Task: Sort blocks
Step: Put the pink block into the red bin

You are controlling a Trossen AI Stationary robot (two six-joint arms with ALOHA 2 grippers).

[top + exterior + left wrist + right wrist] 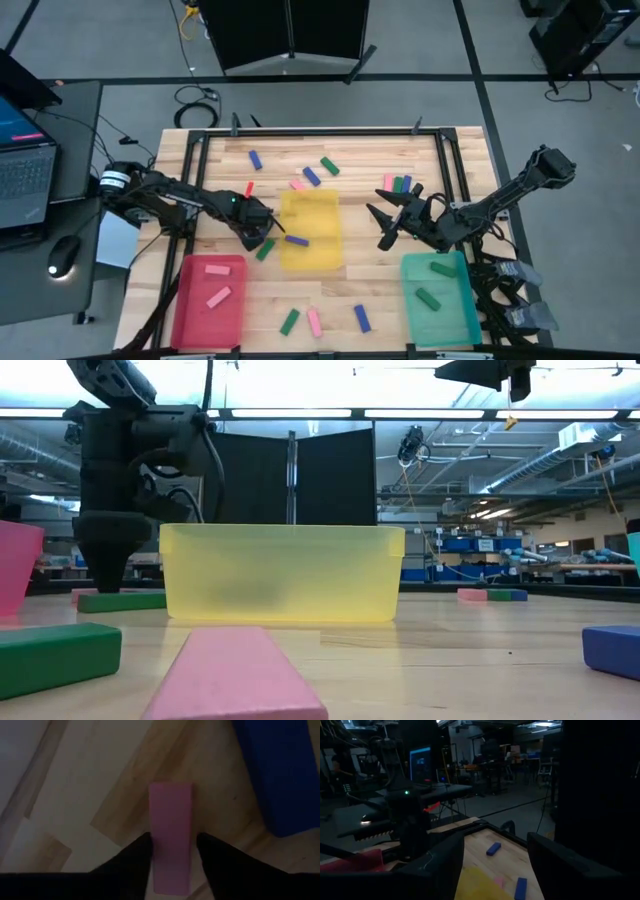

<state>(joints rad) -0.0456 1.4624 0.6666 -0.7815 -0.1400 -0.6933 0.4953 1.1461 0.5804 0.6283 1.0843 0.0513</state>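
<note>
Blocks (311, 176) are small, flat-sided oblongs with sharp edges and a matt surface, in pink, green and blue. Most lie loose on the table (380, 290). Taking the high view as a dial with the yellow tray (315, 210) at its centre:

- Four are scattered toward 12 o'clock: two blue, one green and one pink.
- A tight pink, green and blue cluster sits at about 2.
- A green, a pink and a blue one lie in a row at 6.
- One green one lies just off the yellow tray's 8 o'clock corner.

The yellow tray is a translucent, straight-walled rectangular tub with rounded corners. It holds a single blue block near its 8 o'clock side. The red tray (190, 300), at 7 o'clock, holds two pink ones. The teal tray (455, 315), at 4 o'clock, holds two green ones.

The table is pale wooden planks with visible grain, inside a dark frame.

The left gripper (258, 238) is down at the tabletop just beside the yellow tray's 9 o'clock wall. It has a pink block (171, 820) lengthwise between its jaws — whether they actually pinch it I cannot tell.

The right gripper (383, 228) sits between the yellow and teal trays at about 3 o'clock. Its jaws are spread wide with nothing in them.
</note>
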